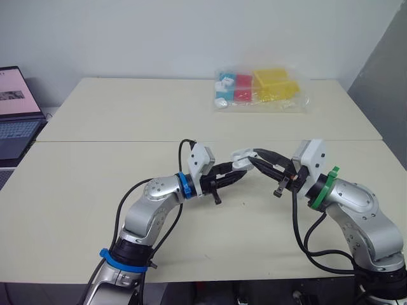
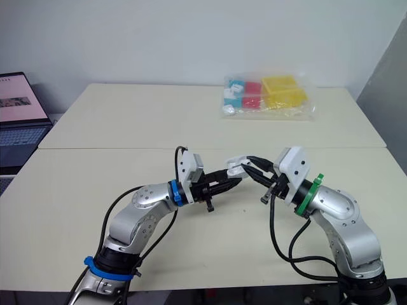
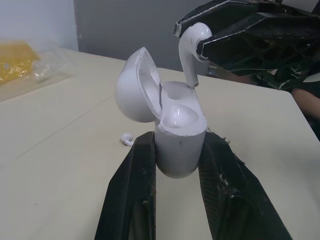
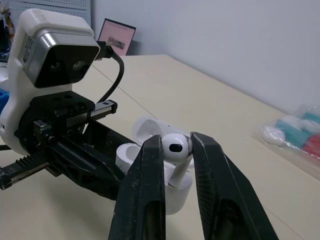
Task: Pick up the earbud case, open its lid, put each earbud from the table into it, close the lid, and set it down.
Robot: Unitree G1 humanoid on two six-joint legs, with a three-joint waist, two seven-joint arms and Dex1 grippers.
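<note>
A pale two-section table [image 1: 114,121] is filling most of the head camera's frame. An open laptop [image 1: 16,121] is sitting off its edge at the far left, and a clear plastic bag [image 1: 264,90] of yellow, red and blue items is lying at the upper right. Just below the centre of the frame, the two arms are meeting tip to tip above the tabletop. The left gripper [image 3: 178,145] is clamping its two black fingers against the sides of the white earbud case [image 3: 175,120] and holding it upright off the table. The hinged lid [image 3: 135,87] is standing wide open, tipped back away from the right arm. The right gripper [image 4: 176,141], reaching in from the lower right, is pinching the rounded head of a white earbud [image 3: 192,42] between nearly closed fingers. The stem is pointing down at the case's open top. Whether its tip is touching the well cannot be told. A second earbud [image 3: 127,139] is lying on the table near the left gripper, apart from the case.
</note>
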